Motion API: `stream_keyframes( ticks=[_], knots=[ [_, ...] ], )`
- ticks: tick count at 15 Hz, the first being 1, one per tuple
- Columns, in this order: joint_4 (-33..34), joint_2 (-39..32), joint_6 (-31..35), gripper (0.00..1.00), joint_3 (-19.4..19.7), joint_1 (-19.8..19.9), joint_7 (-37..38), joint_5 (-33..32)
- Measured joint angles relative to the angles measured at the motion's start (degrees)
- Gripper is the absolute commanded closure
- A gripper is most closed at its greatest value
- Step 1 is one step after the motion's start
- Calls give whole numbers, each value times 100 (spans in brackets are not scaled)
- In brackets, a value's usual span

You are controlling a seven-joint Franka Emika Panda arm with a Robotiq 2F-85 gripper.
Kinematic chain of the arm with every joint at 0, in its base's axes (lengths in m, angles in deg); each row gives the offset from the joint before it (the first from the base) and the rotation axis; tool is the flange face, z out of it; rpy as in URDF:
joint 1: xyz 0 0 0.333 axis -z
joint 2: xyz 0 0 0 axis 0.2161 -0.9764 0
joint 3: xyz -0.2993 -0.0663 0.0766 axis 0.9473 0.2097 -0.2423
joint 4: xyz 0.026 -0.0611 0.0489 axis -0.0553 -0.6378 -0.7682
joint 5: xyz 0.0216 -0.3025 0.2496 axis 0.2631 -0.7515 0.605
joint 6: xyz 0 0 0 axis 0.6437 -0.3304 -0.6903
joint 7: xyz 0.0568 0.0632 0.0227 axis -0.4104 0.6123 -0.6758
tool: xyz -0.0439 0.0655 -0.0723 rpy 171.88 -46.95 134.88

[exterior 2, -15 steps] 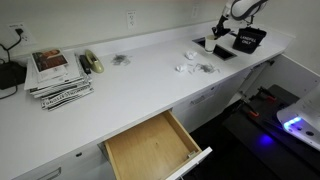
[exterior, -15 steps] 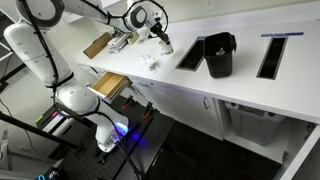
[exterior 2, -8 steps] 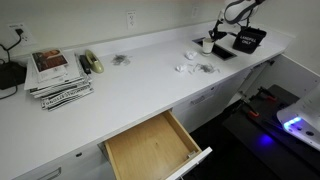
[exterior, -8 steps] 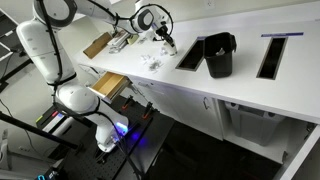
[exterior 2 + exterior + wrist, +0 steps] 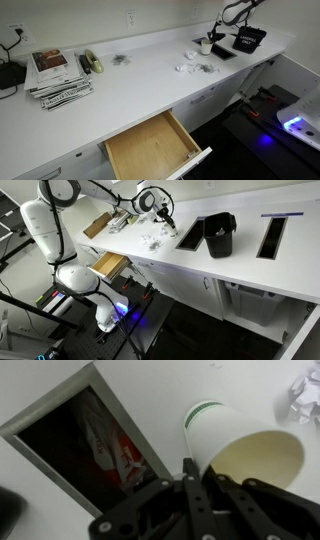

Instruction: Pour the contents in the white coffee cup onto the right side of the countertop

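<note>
Arm [image 5: 45,235] stretches low over the countertop [image 5: 150,385]; its gripper [image 5: 192,468] is starting to open at the white coffee cup's rim, cup about upright. A dark slot opening [image 5: 80,445] lies just beside the gripper.

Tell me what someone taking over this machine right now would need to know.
Tool: starting to open at the rim of the small white round coffee cup, which is about upright beside a dark-rimmed slot.
Contents: tiny whitish loose pieces lie on the long white countertop. What shows of the cup's inside looks empty.
Done: pouring, apparently.
Left: probably let go of the cup.
</note>
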Motion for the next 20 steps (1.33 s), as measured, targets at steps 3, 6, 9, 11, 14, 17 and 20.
stream_keyframes(
  ticks=[3,6,9,11,14,17,20],
  knots=[
    [-16,-6,16,32,117,-118,69,-10],
    [-67,67,63,11,273,-237,200,-24],
    [-242,342,127,0,345,-240,201,-39],
    [-446,645,159,0,387,-240,201,-116],
    [-830,1226,165,0,408,-239,209,-378],
    [-1251,1874,203,0,400,-229,423,-930],
    [-1648,2514,210,0,270,-109,541,-1349]
  ],
)
